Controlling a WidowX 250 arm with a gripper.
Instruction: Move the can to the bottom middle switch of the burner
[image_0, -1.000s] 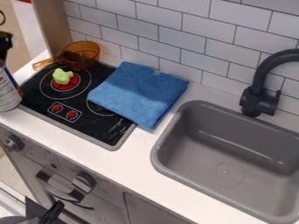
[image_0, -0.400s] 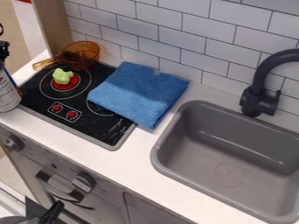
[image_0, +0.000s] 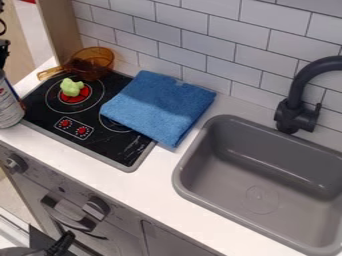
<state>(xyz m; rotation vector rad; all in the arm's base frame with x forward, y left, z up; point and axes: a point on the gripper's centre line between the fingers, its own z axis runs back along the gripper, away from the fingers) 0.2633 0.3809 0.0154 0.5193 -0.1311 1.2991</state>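
From my remote station I log the can (image_0: 8, 106) at the left side of the stove (image_0: 100, 150), as I view it, by the stove's left edge; whether the two touch I cannot determine. The can stands roughly upright, and part of it is cut off by the border of my view. Its body is rounded and pale, whitish to light grey, with small dark print too fine to make out. A blue band runs slantwise down the upper part, and a reddish-brown patch shows along the side toward the stove. The base is curved and pale. The black hand (image_0: 3, 50) is at the left border of my view, above the can and left of the stove; I cannot tell whether it is spread, pressed together or pinching the can. The stove has a black top with a grey rim, and a panel with two red switches (image_0: 73, 128) lies at its front middle. A lumpy light-green item (image_0: 71, 87) sits on the red centre of the stove's left burner. A folded blue cloth (image_0: 159, 106) overlaps the stove's right part. A see-through amber pan (image_0: 93, 62) is at the stove's back left corner. The white tabletop (image_0: 157, 192) surrounds the stove, and a grey sink (image_0: 267, 175) is set right of it, with a dark tap (image_0: 294, 112) farther right and behind.
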